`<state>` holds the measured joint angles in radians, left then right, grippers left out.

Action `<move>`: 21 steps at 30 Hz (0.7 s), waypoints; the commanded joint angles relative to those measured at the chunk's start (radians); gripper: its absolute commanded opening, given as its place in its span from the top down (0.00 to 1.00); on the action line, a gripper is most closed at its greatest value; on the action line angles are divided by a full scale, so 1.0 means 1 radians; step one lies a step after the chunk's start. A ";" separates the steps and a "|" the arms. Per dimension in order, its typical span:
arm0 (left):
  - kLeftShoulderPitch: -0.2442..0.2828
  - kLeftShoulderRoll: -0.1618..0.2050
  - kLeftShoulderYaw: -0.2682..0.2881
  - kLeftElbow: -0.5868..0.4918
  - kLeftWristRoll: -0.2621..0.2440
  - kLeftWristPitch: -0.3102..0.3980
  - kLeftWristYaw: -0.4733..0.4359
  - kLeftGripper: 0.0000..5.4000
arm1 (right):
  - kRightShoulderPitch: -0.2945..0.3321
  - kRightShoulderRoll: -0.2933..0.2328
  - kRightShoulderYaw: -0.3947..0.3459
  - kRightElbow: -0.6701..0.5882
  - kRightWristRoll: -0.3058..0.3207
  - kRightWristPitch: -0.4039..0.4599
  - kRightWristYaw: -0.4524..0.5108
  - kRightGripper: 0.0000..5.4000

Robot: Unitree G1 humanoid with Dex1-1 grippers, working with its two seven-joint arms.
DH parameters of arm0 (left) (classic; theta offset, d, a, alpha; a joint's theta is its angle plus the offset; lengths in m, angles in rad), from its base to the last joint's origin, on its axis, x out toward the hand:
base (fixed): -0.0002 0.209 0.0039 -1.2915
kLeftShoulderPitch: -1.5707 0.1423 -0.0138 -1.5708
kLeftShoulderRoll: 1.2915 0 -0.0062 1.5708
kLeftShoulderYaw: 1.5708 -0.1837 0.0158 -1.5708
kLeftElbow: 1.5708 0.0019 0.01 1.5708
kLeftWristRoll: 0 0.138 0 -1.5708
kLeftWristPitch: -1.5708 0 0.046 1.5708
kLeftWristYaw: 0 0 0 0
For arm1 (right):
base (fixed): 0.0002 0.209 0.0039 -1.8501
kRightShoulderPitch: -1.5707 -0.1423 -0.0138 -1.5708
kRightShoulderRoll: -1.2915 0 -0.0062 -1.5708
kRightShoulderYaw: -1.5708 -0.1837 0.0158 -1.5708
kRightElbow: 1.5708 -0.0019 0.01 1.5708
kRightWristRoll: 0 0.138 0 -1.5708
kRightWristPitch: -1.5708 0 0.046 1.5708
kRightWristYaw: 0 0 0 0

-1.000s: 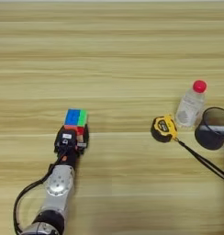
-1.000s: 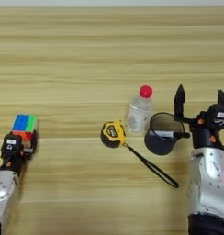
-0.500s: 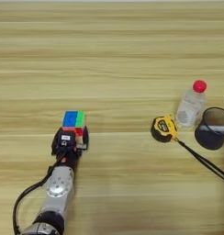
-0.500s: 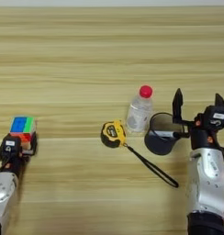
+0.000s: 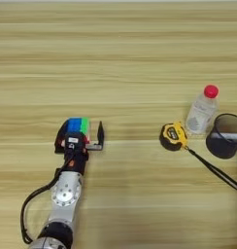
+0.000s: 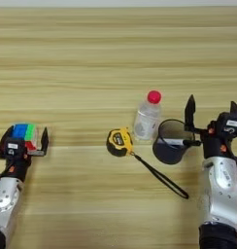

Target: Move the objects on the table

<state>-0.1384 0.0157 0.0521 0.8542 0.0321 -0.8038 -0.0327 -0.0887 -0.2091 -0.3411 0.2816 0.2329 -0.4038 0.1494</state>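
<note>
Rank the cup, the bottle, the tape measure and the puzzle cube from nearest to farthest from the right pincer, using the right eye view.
From the right pincer:
1. Black cup, just to its left.
2. Bottle, left of the cup.
3. Tape measure, further left.
4. Puzzle cube, far left.

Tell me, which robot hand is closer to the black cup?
Right. The right gripper is open just right of the cup. The left gripper is far to the left, open around the cube.
</note>
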 commanded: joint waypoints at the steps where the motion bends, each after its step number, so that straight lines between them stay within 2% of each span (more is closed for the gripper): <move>1: 0.032 -0.003 -0.021 -0.079 -0.001 0.002 -0.022 0.01 | -0.024 -0.017 -0.013 0.027 -0.004 -0.002 -0.011 0.00; 6: 0.082 -0.015 -0.062 -0.215 -0.013 0.026 -0.069 0.01 | -0.043 -0.027 -0.017 0.073 -0.008 -0.005 -0.019 0.00; 8: 0.086 -0.020 -0.075 -0.244 -0.036 0.042 -0.102 0.01 | -0.051 -0.029 -0.022 0.092 -0.004 -0.007 -0.020 0.00; 15: 0.044 -0.040 -0.131 -0.314 -0.025 0.109 -0.145 0.01 | -0.060 -0.033 -0.031 0.114 -0.003 -0.016 -0.021 0.00; 21: 0.029 -0.043 -0.151 -0.312 -0.015 0.138 -0.148 0.01 | -0.055 -0.029 -0.021 0.106 -0.005 -0.022 -0.014 0.00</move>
<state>-0.1071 -0.0288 -0.0931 0.5401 0.0023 -0.6829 -0.1795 -0.1355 -0.2346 -0.3628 0.3908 0.2277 -0.4232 0.1365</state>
